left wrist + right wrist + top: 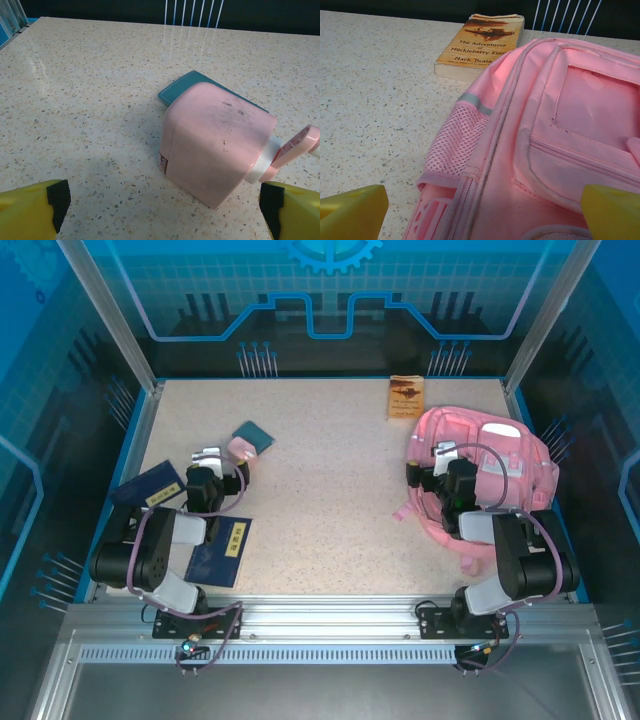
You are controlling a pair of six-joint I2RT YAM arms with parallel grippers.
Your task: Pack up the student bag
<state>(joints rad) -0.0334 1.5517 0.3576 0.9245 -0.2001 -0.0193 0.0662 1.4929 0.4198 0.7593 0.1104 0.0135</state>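
Bag (505,465) lies flat on the right side of the table (330,510), front pocket up, with its right edge close to the table rim. Right gripper (428,468) hangs over the bag's left flank, jaws spread wide and holding nothing. The wrist view places it above the mesh pocket (451,145) and the zip seam beside it. Whether the main zip is open cannot be told.

Hazards noted:
- The fabric is soft. A pinch on the shell alone would likely lift a fold, not a compartment mouth, and leave no entry for contents.
- A finger could snag in the mesh pocket or in the loose strap (408,512) at the bag's near-left corner and drag the bag toward the rim.
- Novel (480,42) lies just beyond the bag's far-left corner. A shifted bag could ride over it.

Left gripper (160,210), well to the bag's left, is likewise released and empty, its jaws short of the sharpener (215,145).
- The sharpener is smooth and rounded, with a crank on one side. An off-centre squeeze may spin it or squirt it out.
- Teal book (182,87) touches the sharpener's far side and may be dragged along with it.
- Blue books (222,550) lie flat on the table farther from the bag, and their edges offer little purchase.
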